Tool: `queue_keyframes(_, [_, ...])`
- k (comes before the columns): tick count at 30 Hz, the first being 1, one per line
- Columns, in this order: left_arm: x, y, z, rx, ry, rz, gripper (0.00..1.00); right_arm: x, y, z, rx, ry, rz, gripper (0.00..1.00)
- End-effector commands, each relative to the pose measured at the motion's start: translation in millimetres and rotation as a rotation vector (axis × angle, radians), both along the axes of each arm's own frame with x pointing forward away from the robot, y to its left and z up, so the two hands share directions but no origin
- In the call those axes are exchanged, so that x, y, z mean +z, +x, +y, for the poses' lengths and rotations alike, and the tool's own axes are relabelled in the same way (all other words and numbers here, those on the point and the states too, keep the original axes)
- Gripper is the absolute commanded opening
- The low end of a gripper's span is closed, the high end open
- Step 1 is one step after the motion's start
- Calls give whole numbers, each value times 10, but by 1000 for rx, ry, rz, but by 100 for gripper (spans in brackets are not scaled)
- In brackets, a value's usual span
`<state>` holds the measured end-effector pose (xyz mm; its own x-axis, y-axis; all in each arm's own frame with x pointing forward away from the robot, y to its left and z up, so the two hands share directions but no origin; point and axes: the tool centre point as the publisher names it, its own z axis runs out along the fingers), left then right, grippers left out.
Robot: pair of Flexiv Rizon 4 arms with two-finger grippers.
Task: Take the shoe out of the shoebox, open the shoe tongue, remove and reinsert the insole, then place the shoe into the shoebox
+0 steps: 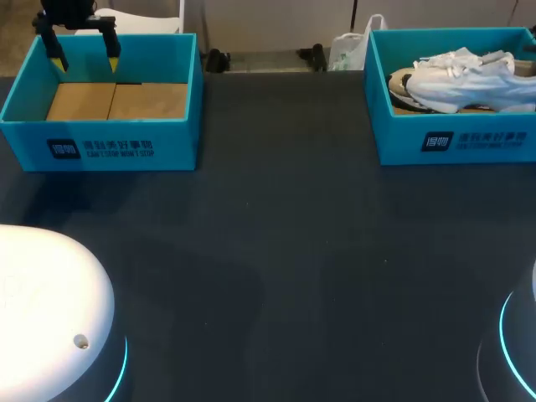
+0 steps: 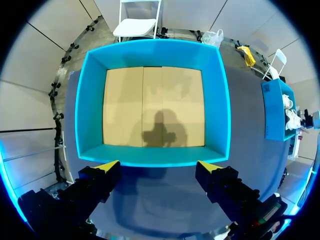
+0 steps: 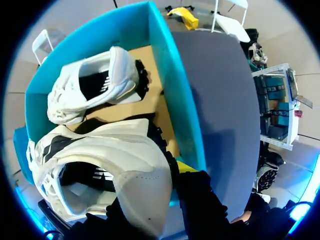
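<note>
An open blue shoebox (image 1: 452, 138) stands at the table's back right with a white shoe (image 1: 469, 79) inside. In the right wrist view two white shoes show over that shoebox (image 3: 172, 75). One shoe (image 3: 95, 82) stands on its sole at the box's far end. My right gripper (image 3: 150, 192) is shut on the heel of the nearer white shoe (image 3: 105, 160), with one yellow fingertip (image 3: 186, 166) showing beside the heel. This arm's fingers do not show in the head view. My left gripper (image 1: 85, 60) (image 2: 159, 167) hangs open over the near wall of a second blue box (image 1: 109, 142) (image 2: 155, 50), holding nothing.
The left blue box holds only its brown cardboard floor (image 2: 152, 105). Dark tabletop (image 1: 276, 234) stretches between the two boxes and toward the front. My arms' bases sit at the front left (image 1: 42, 301) and front right (image 1: 515, 343).
</note>
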<state>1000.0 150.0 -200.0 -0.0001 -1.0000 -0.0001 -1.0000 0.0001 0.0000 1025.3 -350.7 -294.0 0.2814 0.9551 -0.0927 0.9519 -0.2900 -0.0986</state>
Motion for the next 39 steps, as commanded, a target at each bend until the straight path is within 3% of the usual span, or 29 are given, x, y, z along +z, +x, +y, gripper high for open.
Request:
queue_keyframes(1, [0,0,0,0,0,0,100,206,-89,-24,-8,-7,-24,0])
queue_keyframes(12, [0,0,0,0,0,0,100,753,-191,83,-35,-53,-32,0])
queue_keyframes(20, [0,0,0,0,0,0,100,1201,-586,566,-110,-97,-41,0])
queue_keyframes(29, [0,0,0,0,0,0,100,1362,-974,1212,-129,-104,-54,0])
queue_keyframes(39, [0,0,0,0,0,0,100,1275,-1561,1772,-96,-118,-76,0])
